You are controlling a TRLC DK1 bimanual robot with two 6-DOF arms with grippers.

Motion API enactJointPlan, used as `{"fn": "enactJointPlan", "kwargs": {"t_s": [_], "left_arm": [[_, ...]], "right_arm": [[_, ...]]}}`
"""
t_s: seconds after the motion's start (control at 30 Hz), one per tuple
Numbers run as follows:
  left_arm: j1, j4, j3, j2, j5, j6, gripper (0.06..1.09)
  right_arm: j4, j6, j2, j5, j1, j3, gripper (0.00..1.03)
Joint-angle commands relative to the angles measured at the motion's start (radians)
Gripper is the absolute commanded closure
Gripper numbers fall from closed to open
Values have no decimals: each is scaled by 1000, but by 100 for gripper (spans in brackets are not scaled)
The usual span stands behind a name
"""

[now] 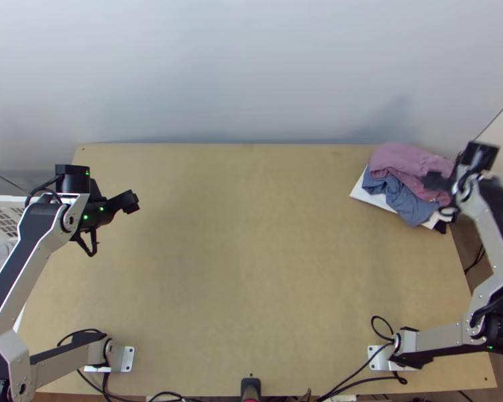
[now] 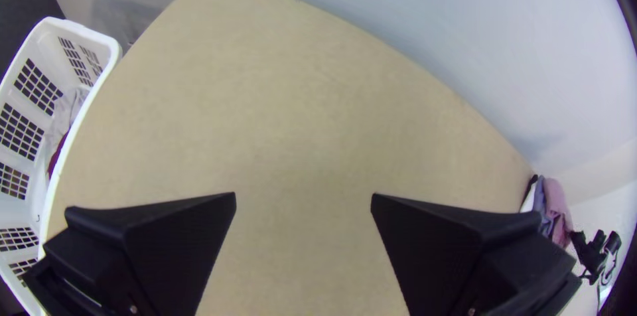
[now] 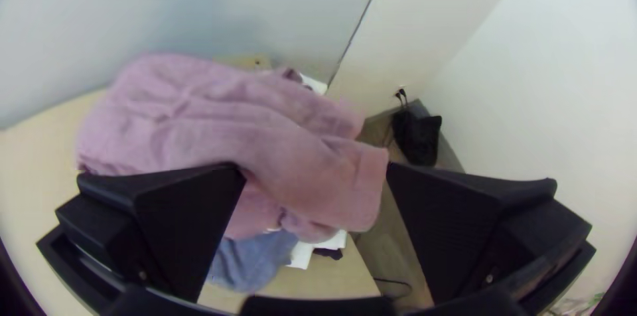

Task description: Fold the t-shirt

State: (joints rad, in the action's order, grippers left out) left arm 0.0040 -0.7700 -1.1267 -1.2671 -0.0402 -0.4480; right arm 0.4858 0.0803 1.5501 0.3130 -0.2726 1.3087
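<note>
Fetching looks like the step in hand, if the pink garment (image 3: 166,103) is the t-shirt; which piece is meant I cannot tell. It lies bunched atop a blue garment (image 1: 402,201) and white cloth (image 1: 373,195), at the counter's (image 1: 251,268) two o'clock. The right pincer (image 3: 316,168) is over it, fingers wide apart; contact is unclear. The next move likely calls for closing on one layer and drawing it towards the middle to spread. At ten o'clock the left pincer (image 2: 303,194) gapes, holding nothing. The pink garment's neckline and sleeves are hard to make out; the right arm covers part of the pile.
</note>
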Motion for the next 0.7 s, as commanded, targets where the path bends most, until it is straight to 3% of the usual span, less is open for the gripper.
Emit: {"fn": "enactJointPlan", "kwargs": {"t_s": [0.0, 0.1, 0.37, 0.67], "left_arm": [[-10, 0, 11, -3, 0, -15, 10], [-22, 8, 8, -6, 0, -26, 10], [-2, 8, 15, -8, 2, -12, 10], [5, 8, 10, -25, 2, -9, 10]], "right_arm": [[211, -261, 45, -106, 36, 310, 4], [191, -326, 142, -117, 75, 382, 4], [158, -350, 393, -109, 131, 425, 4], [-1, -350, 443, -95, 108, 161, 4]]}}
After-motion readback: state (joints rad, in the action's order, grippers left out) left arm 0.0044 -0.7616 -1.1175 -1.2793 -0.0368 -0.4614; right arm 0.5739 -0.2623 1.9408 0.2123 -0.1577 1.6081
